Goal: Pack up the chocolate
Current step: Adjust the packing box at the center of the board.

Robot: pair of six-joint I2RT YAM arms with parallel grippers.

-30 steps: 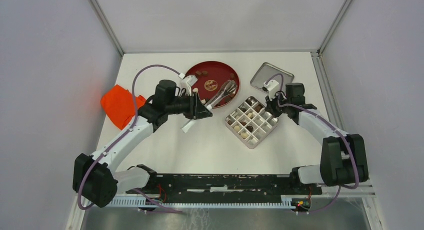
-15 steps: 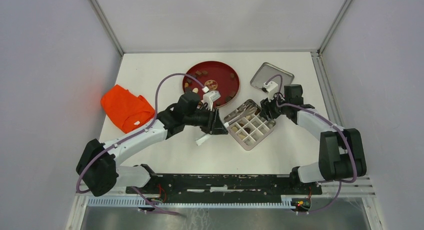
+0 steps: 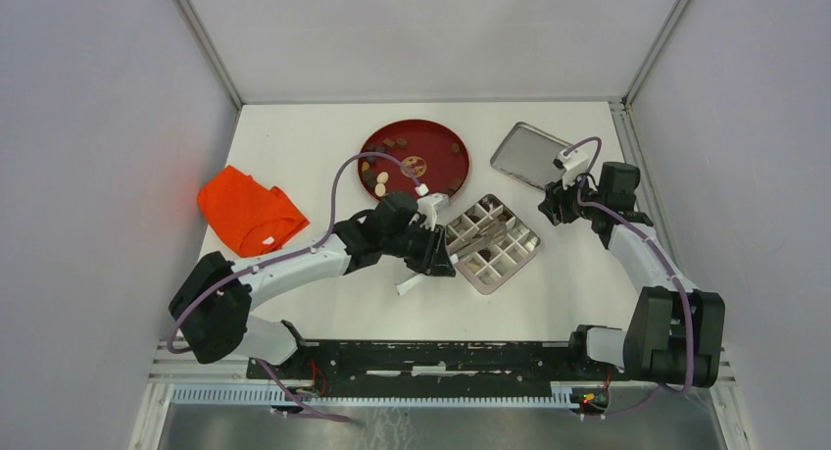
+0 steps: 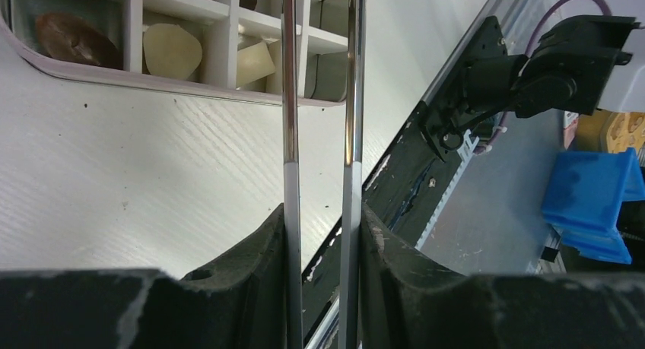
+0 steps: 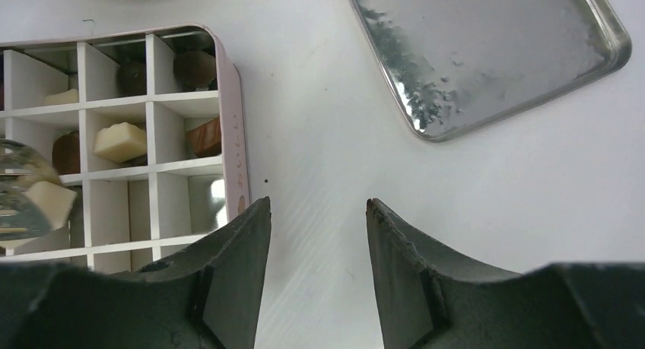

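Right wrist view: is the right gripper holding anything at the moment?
No, the right gripper stands open, with only bare white table showing between its fingers.

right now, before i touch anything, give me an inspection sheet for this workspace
surface: white table, a few dark specks near the box
job's things: chocolates loose on the red plate; more in several cells of the gridded box, other cells empty
clutter: orange cloth at the left; metal lid lying beyond the box
grippers: left gripper shut on tweezers, their tips over the box; right gripper open, nothing between its jaws
cables: purple cable looping over each arm
surroundings: grey walls; blue object past the table's near edge
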